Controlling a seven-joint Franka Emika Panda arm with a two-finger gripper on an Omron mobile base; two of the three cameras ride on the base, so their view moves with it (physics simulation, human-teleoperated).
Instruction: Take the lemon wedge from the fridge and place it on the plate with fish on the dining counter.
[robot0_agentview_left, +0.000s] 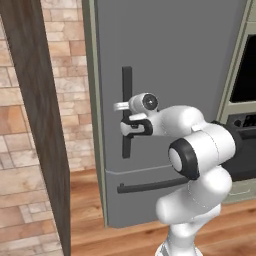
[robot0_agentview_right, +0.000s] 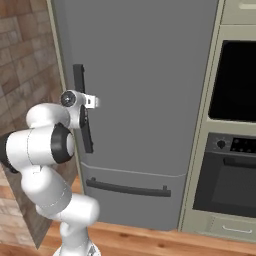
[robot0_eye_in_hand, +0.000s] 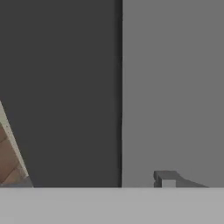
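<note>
Closest to the cameras, the white arm reaches its gripper to the vertical bar handle of the fridge, its fingers on either side of the dark bar; whether they press it or stand just clear cannot be told. Up close from the hand, the handle is a broad dark band against the grey door, with one finger tip low on the right. Below the upper door, a horizontal bar handle crosses the drawer front. Both are closed, so the lemon wedge is out of sight. Beside the fridge stands a black-windowed wall oven with a knob panel; no lettering is legible anywhere. A brick wall lies behind.
</note>
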